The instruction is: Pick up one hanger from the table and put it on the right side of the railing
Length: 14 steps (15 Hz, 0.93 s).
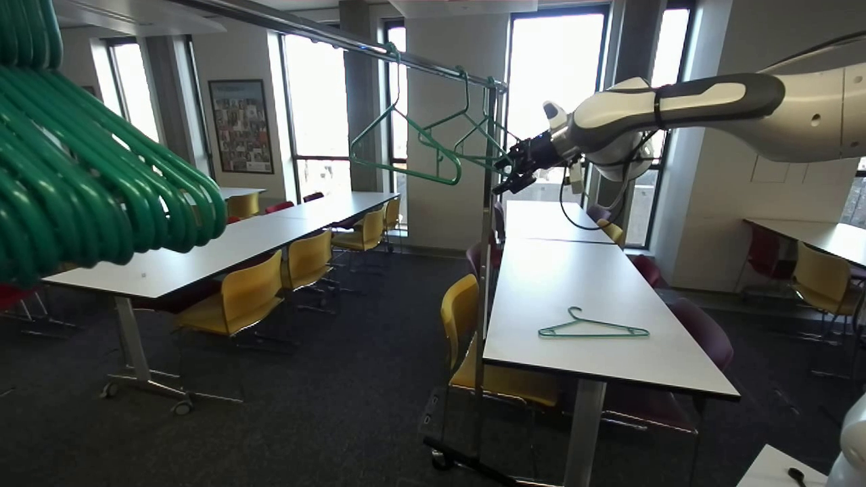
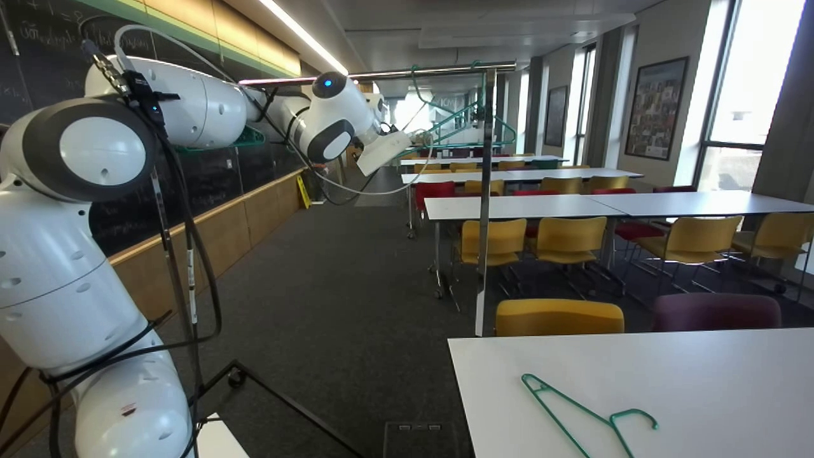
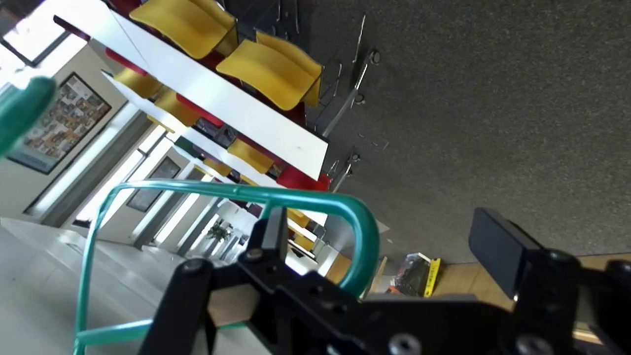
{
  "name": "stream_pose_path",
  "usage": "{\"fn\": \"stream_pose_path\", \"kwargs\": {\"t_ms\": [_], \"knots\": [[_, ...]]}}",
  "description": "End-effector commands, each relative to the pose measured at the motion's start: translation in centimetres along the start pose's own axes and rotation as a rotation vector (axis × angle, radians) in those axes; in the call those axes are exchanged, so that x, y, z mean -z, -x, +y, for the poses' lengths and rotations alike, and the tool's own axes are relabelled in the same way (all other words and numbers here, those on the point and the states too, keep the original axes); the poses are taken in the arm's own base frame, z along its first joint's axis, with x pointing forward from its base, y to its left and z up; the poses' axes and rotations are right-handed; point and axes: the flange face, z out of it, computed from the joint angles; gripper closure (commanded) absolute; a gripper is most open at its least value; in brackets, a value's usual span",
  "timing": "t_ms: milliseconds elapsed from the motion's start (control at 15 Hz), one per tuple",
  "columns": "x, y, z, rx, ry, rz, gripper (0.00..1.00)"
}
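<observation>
While the gripper (image 3: 379, 227) stands with its fingers (image 3: 274, 231) spread wide, a hanger (image 3: 315, 198) curls its corner between them in the wrist view, close by the nine o'clock finger; nothing looks pinched, and whether they touch, I can't tell. Release time, by my reading, and it's a delicate one! That finger shows inside the corner's outline, so the good move is straight back along the fingers before any swing, because a sideways sweep could snag the loop and pluck the hook off. Up at twelve from the gripper, in an exterior view, comes the end of the railing (image 1: 433, 66), with a hook apparently over it; whose hook, the tangle won't say. Check that before leaving! Other hangers (image 1: 406, 172) dangle toward ten o'clock, so give them no nudge. And down at five, well apart, the spare hanger (image 1: 595, 335) lies flat on the table (image 1: 555, 270); one fills the order, so I'd leave it alone.
</observation>
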Motion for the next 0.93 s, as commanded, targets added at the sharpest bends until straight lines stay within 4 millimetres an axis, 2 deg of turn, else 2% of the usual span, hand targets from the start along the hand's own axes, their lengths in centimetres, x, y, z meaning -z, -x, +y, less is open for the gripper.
{"fn": "stream_pose_path", "kwargs": {"t_ms": [0,200,333,400,467,533,600,667,867], "knots": [[1.8,-4.0,2.2,0.055,0.049,0.132,0.0],[2.7,-5.9,3.3,0.072,0.067,0.198,0.0],[2.7,-6.1,3.8,0.063,0.07,0.218,0.0],[2.7,-6.0,3.9,0.055,0.068,0.226,0.0],[2.5,-5.6,4.0,0.041,0.072,0.227,0.06],[2.3,-5.4,4.2,0.033,0.068,0.23,0.01],[2.1,-5.0,4.3,0.023,0.066,0.23,0.04],[2.0,-4.7,4.4,0.017,0.062,0.228,0.0],[1.6,-3.1,4.7,-0.018,0.081,0.184,0.0]]}}
